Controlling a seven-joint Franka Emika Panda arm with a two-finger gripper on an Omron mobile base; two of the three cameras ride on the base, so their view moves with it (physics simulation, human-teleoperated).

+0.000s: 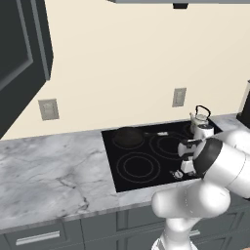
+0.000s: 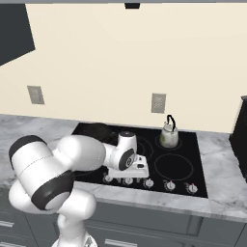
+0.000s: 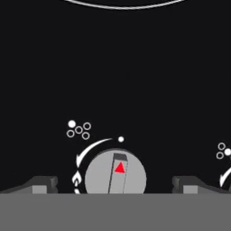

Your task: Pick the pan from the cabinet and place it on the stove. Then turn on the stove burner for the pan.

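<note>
1. Gripper (image 3: 115, 185) open wide – the two dark fingertips (image 3: 43, 184) stand far apart at the bottom of the hand view, nothing between them but the knob below.
2. Knob (image 3: 115, 173) directly under the gripper, centred between the fingers: grey round dial, raised bar, red triangle marker. White arc arrow and burner-dot icon printed just past it.
3. Stove (image 1: 141, 168) beneath the hand – black glass, grey ring zones; the hand hangs low over its front knob row (image 2: 147, 182).
4. Pan (image 1: 128, 136) sits on the back-left burner, well beyond the gripper, handle pointing toward the kettle side.
5. Kettle (image 2: 169, 135) on the back-right burner, apart from the hand.
6. Cabinet (image 1: 22, 53) far up and left of the gripper, door swung open.
7. Marble counter (image 1: 53, 176) surrounds the stove.
</note>
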